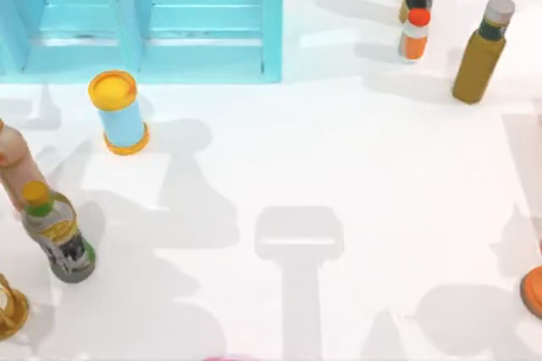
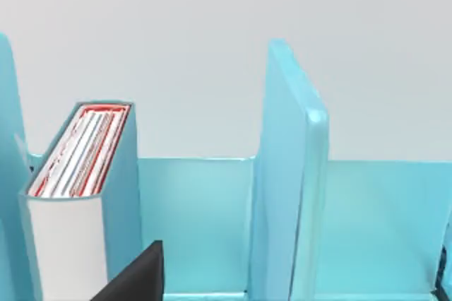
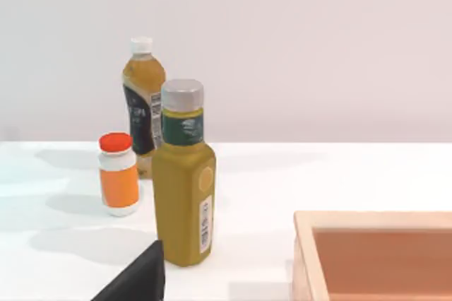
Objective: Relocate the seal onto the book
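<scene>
The seal's place cannot be told from these views, so the step in hand is judged to be the very first: finding it before any reach is made. A teal-covered book [image 2: 119, 174] is seen from the left wrist, stood upright on end with its white spine outward, inside a compartment of the light-blue cabinet [image 1: 271, 22] at the table's far left. This is taken, as a judgement, for the target. A dark edge of the left gripper [image 2: 134, 280] is caught low in that view, facing the cabinet. Nothing is seen in its hold, and how far it is open cannot be told. The right gripper [image 3: 138, 276] is pointed at the far-right cluster: the small orange-capped bottle [image 3: 119, 174], a grey-capped olive bottle [image 3: 183, 188] just beside it, and a tea bottle [image 3: 143, 103] behind. Its opening cannot be told either, and no load is seen. A wooden box [image 3: 374, 220] sits near that gripper. Next, the seal must be located, then gripped by its knob and lifted. An upright book offers little landing surface, so placement would call for care.
</scene>
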You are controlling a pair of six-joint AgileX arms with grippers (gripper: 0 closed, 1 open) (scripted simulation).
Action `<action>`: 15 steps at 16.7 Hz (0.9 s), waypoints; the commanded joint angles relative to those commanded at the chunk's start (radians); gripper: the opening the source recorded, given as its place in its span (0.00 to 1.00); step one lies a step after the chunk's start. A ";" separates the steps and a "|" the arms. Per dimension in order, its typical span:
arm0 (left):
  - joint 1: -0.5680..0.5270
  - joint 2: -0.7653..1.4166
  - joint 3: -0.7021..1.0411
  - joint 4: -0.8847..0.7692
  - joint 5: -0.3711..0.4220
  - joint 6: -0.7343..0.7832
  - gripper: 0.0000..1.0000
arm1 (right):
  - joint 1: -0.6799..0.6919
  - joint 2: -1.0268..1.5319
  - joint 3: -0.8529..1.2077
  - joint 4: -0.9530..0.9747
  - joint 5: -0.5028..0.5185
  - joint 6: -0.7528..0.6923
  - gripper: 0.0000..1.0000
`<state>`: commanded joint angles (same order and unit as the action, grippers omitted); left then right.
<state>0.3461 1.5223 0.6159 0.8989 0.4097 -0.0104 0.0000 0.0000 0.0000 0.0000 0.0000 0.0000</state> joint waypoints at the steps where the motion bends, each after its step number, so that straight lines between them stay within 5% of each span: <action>1: 0.025 0.114 0.040 0.059 0.027 0.001 1.00 | 0.000 0.000 0.000 0.000 0.000 0.000 1.00; 8: 0.158 0.688 0.271 0.392 0.168 0.019 1.00 | 0.000 0.000 0.000 0.000 0.000 0.000 1.00; 15: 0.186 0.793 0.328 0.470 0.196 0.027 1.00 | 0.000 0.000 0.000 0.000 0.000 0.000 1.00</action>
<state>0.5325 2.3148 0.9437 1.3686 0.6061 0.0169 0.0000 0.0000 0.0000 0.0000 0.0000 0.0000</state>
